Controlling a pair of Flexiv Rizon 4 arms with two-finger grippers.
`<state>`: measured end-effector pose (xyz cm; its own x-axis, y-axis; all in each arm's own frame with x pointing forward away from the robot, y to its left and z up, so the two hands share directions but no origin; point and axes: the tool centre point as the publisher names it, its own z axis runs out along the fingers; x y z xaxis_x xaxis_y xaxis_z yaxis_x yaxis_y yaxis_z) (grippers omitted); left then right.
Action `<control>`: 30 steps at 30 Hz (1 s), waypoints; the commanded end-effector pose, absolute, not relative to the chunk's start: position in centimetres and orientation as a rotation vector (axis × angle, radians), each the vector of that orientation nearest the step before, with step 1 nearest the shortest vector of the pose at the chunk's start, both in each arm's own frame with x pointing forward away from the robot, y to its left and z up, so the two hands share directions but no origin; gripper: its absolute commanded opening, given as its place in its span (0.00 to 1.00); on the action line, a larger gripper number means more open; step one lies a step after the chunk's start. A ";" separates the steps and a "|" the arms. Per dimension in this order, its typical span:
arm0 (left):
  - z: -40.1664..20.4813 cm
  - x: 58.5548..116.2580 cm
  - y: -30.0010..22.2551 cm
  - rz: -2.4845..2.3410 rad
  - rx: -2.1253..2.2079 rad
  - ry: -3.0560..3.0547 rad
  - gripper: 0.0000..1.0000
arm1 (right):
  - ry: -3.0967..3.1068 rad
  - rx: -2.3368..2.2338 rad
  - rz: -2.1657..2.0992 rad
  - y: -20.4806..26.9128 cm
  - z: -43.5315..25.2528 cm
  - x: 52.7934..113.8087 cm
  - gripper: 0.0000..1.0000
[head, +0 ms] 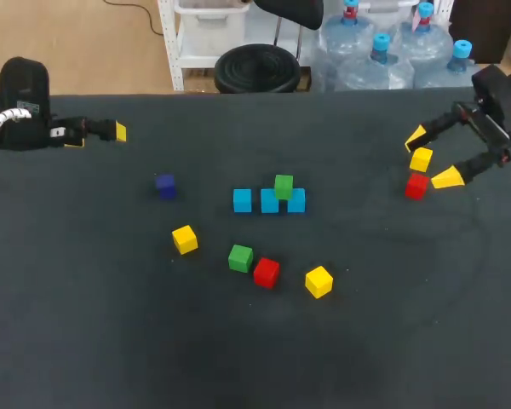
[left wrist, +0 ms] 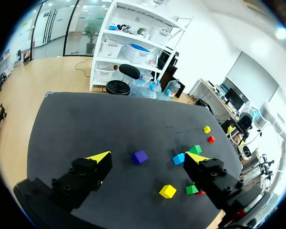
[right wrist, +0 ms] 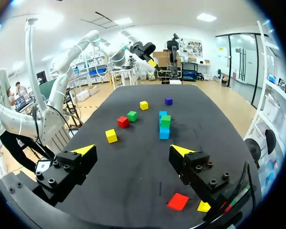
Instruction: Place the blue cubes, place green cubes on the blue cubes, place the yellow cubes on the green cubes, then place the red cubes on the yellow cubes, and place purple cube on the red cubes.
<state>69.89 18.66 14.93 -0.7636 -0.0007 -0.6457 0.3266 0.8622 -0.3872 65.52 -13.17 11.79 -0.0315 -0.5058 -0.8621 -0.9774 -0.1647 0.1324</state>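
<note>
Three blue cubes (head: 243, 200) stand in a row at the table's middle, with one green cube (head: 283, 186) on top of them. In front lie a yellow cube (head: 185, 239), a second green cube (head: 240, 257), a red cube (head: 266, 273) and another yellow cube (head: 318, 281). The purple cube (head: 165, 185) sits to the row's left. My right gripper (head: 432, 158) hangs open over a yellow cube (head: 421, 158) and a red cube (head: 416, 185) at the right. In the right wrist view that red cube (right wrist: 178, 201) lies under one finger. My left gripper (head: 102, 135) is open and empty at the far left.
Dark table (head: 85, 324) with bare room along the front and at the back middle. In the left wrist view the purple cube (left wrist: 140, 157) lies ahead of the left gripper (left wrist: 148, 156), well below it.
</note>
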 end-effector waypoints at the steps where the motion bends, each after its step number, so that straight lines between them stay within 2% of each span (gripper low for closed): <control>1: 15.0 69.9 18.6 -0.638 0.232 2.373 1.00 | 1.561 -1.705 1.124 -13.2 11.8 65.4 1.00; 10: 15.0 69.9 18.6 -0.638 0.232 2.373 1.00 | 1.561 -1.705 1.124 -13.2 11.8 65.4 1.00; 17: 14.6 71.0 20.1 -0.668 0.568 2.324 1.00 | 1.561 -1.705 1.124 -13.2 11.8 65.4 1.00; 30: 12.6 69.7 17.7 -0.794 1.011 2.173 1.00 | 1.561 -1.705 1.124 -13.2 11.8 65.4 1.00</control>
<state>69.47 17.57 13.17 -0.5563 0.4401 -0.7049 0.7538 0.6243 -0.2050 65.40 -13.20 11.82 -0.0320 -0.5061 -0.8619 -0.9780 -0.1621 0.1314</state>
